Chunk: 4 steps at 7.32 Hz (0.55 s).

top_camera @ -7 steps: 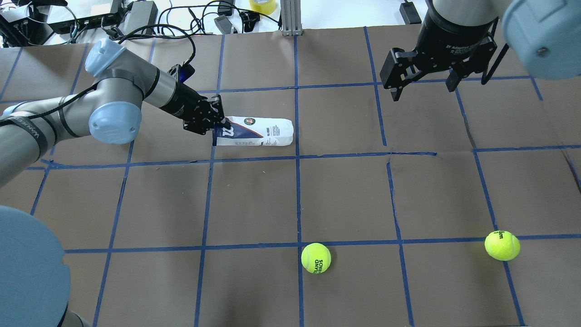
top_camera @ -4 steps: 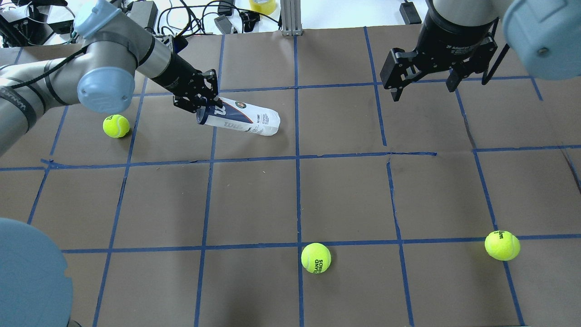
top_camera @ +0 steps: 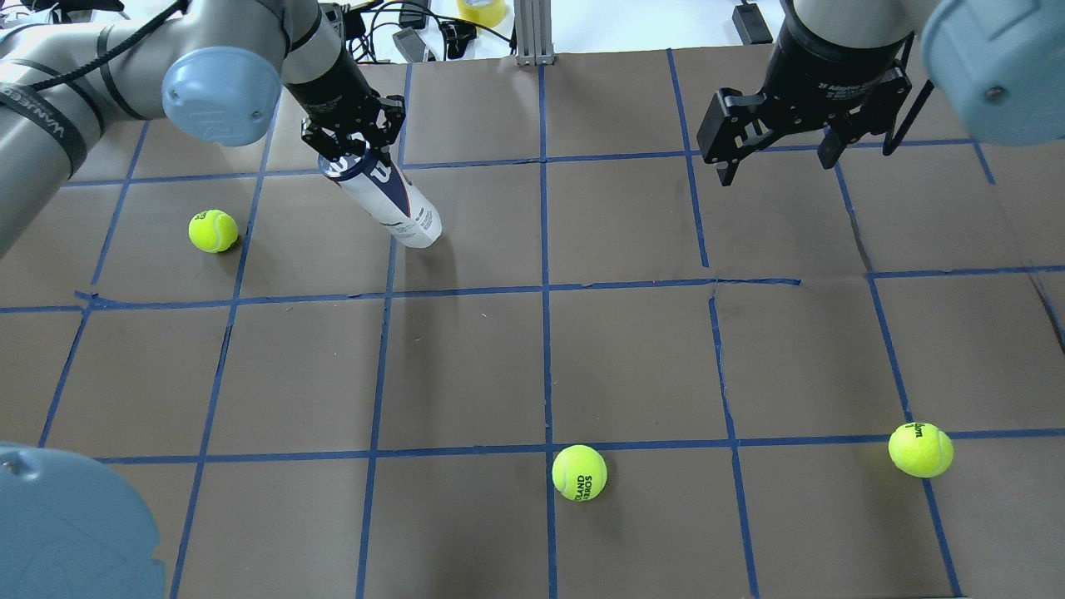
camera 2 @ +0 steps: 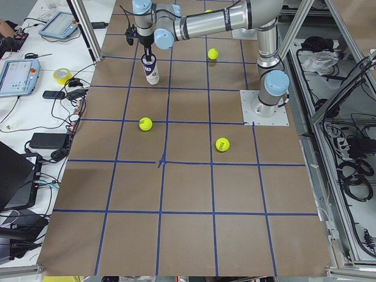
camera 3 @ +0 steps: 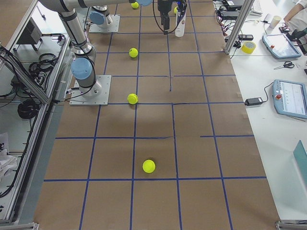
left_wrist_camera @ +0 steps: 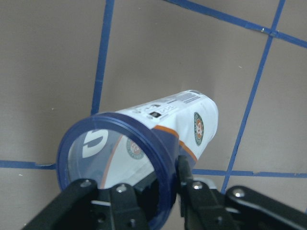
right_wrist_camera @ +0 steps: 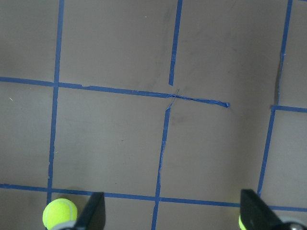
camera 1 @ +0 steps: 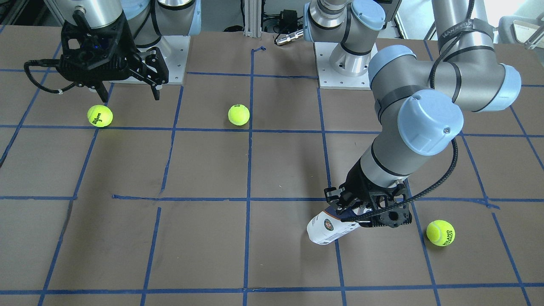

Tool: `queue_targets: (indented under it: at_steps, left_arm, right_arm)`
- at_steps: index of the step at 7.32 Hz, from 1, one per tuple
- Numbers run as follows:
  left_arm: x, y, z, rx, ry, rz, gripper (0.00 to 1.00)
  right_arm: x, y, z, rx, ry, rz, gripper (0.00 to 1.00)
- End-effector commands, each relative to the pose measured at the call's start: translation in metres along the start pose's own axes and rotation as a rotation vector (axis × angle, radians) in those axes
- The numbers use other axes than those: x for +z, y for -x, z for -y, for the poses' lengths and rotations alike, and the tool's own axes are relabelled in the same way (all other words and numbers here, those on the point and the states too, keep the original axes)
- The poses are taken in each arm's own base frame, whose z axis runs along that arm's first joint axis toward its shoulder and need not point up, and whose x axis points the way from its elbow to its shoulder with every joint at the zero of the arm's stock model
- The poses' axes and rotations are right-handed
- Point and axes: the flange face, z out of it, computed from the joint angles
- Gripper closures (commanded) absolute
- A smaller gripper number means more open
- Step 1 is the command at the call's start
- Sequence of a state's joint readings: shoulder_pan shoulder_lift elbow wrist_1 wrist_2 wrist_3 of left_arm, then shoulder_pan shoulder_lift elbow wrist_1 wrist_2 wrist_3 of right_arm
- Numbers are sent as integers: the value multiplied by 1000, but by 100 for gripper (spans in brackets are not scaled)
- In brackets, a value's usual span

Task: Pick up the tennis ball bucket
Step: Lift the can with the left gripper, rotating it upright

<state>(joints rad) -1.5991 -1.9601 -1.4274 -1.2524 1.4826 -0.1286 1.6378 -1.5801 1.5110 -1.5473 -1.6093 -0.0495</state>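
Observation:
The tennis ball bucket [top_camera: 391,202] is a slim white and navy can with a dark blue rim. My left gripper [top_camera: 351,156] is shut on its open rim and holds it steeply tilted, closed end down near the paper. I cannot tell if that end touches the table. The can also shows in the front view [camera 1: 328,226], below the left gripper [camera 1: 366,213]. The left wrist view looks into the can's open mouth [left_wrist_camera: 120,158], with the fingers [left_wrist_camera: 192,194] pinching the rim. My right gripper [top_camera: 775,166] is open and empty above the far right of the table.
Three yellow-green tennis balls lie on the brown gridded paper: one [top_camera: 213,230] left of the can, one [top_camera: 579,472] near centre front, and one [top_camera: 920,449] at the front right. Cables and a tape roll [top_camera: 481,10] lie beyond the far edge.
The can lay flat a second ago. My left gripper has raised its rim end and swung it toward the far side, so the can now stands steeply tilted. The right arm has not moved.

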Motion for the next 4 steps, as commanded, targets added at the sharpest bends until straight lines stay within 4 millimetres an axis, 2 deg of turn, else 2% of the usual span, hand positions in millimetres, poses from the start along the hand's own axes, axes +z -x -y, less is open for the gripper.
queue_targets:
  at_steps: [1, 3, 4]
  left_arm:
    - [-8, -27, -2, 72, -28, 52, 100]
    - [5, -56, -10, 126, -41, 139, 100]
    - [13, -59, -10, 122, -25, 123, 100]
  right_arm:
    - [0, 0, 0, 1, -2, 0, 0]
    - [0, 0, 0, 1, 1, 0, 0]
    - [0, 0, 0, 0, -2, 0, 0]
